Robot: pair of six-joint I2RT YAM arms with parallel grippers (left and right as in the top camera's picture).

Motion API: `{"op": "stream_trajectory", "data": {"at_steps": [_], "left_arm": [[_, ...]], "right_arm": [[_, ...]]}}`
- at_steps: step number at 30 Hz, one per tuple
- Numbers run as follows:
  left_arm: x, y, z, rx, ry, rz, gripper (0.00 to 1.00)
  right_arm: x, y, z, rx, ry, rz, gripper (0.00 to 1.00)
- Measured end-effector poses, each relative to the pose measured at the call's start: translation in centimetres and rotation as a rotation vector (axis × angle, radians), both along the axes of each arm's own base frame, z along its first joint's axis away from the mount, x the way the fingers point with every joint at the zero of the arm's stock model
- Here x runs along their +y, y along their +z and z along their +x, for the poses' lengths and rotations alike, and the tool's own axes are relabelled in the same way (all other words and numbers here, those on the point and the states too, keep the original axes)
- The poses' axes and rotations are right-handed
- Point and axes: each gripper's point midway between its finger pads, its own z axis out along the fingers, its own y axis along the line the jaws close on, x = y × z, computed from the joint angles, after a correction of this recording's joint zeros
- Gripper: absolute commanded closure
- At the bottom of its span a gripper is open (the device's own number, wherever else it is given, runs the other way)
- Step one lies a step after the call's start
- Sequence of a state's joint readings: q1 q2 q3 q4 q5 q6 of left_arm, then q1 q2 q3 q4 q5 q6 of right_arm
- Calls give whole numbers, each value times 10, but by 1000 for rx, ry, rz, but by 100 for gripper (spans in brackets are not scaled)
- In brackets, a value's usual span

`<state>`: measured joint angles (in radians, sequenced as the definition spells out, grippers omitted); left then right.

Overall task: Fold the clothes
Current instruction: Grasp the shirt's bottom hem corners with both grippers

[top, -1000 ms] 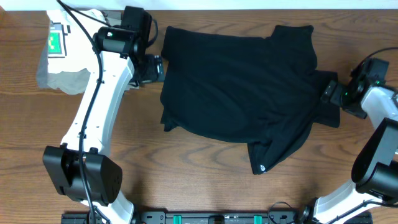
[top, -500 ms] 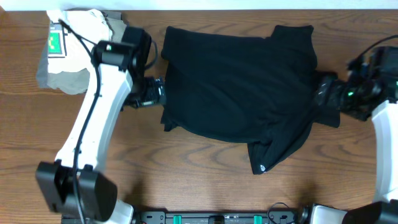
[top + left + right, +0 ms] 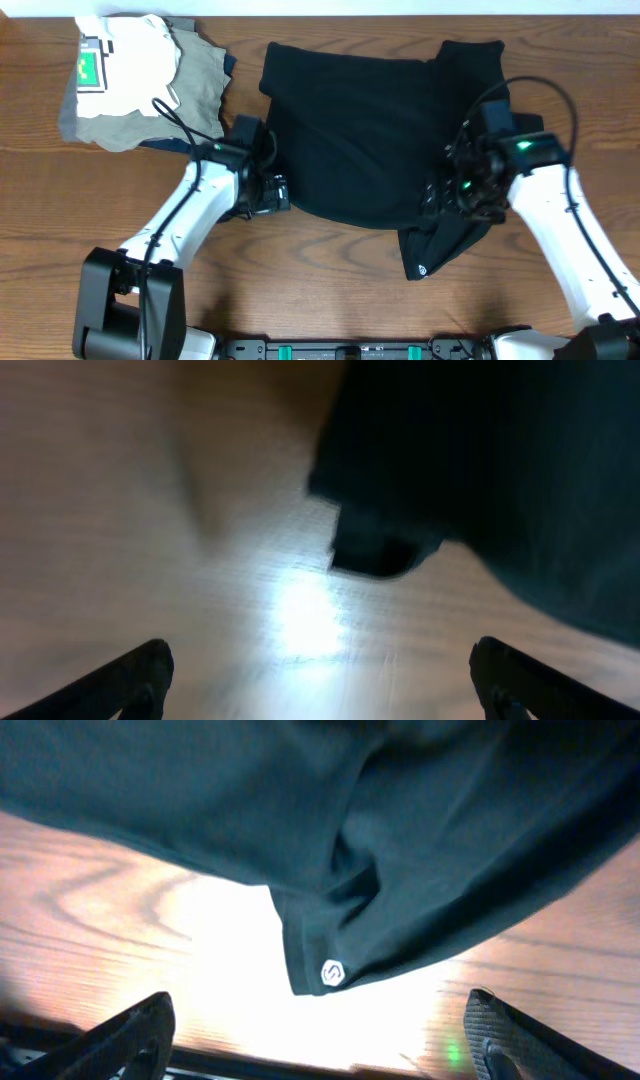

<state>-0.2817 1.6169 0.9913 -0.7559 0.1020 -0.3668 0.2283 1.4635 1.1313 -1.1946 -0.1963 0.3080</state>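
— From overhead, where is the T-shirt (image 3: 370, 130)?

— It lies spread and rumpled on the far middle of the table (image 3: 330, 290). One corner hangs toward the near edge and shows a small white logo (image 3: 421, 268). At far left a cream garment (image 3: 130, 60) lies on a khaki garment (image 3: 195, 85), apart from the shirt.

— And the arms?

— The left claw (image 3: 275, 193) sits at the shirt's near left edge. The right claw (image 3: 440, 195) is over the shirt's near right part. From above neither one's opening can be read.

— What does the left wrist view give?

— It is blurred. The left claw (image 3: 320, 680) has its fingers (image 3: 140, 670) spread wide at the bottom corners, with only bare wood between them. A dark corner of the shirt (image 3: 500, 480) lies ahead, apart from the fingertips.

— And the right wrist view?

— The right claw (image 3: 318, 1035) is also spread wide and has hold of nothing. The shirt (image 3: 250, 800) fills the upper part, and its logo (image 3: 332, 972) corner points down toward the gap between the fingers (image 3: 500, 1030) without reaching them.
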Motion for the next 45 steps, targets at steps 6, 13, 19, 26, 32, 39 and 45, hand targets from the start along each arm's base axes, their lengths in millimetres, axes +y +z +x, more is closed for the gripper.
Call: {"op": "stream_trajectory", "data": {"at_steps": [6,13,19,26,32,39,45], "left_arm": [[-5,-25,8,-89,-44,-28,9],[-12,-29,27,-210,-140,-45,32],[-16,-27,39,-268,-236,-41,66],[-16,-39,40,-256,-295,-25,92],[-17,-39,41,-260,-317,-21,94],[-17,-39,41,-260,-317,-21,94],[-17,-39,41,-260,-317,-21,94]], "right_arm": [[15,-17,-17,34,46,-23,14],[26,-18,-23,40,65,-32,17],[25,-18,-30,70,46,-45,20],[22,-15,-43,106,36,-68,21],[32,-4,-59,71,53,-65,21],[37,-40,-77,64,42,-94,40],[41,-66,-83,39,35,-103,43]]}}
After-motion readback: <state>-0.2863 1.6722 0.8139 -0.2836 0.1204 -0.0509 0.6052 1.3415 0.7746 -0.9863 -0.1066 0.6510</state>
